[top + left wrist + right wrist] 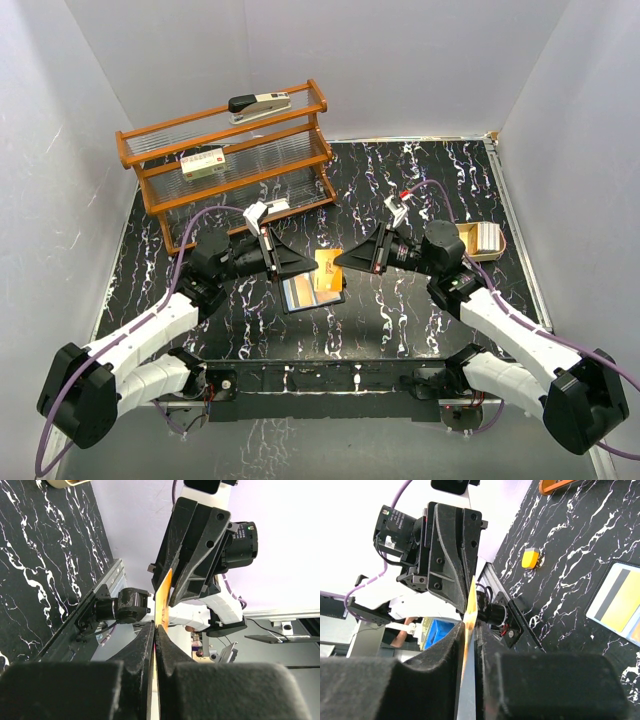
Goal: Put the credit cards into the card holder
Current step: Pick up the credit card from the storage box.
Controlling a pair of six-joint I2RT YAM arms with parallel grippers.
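An orange credit card (327,268) hangs edge-up between my two grippers, well above the table. My left gripper (308,264) is shut on its left end; in the left wrist view the jaws (156,627) pinch the card (162,597) edge-on. From the right, my right gripper (340,260) holds the other end, and the card (471,602) sits between its nearly closed jaws (472,622). The black card holder (300,293) lies open on the table directly below, bluish-grey lining up. The right wrist view shows the holder (620,569) with a grey and yellow face inside it.
A wooden rack (235,165) stands at the back left with a stapler (260,103) on top and a white box (203,163) on a shelf. A tan tray (480,240) sits behind my right arm. A small orange block (530,558) lies on the table.
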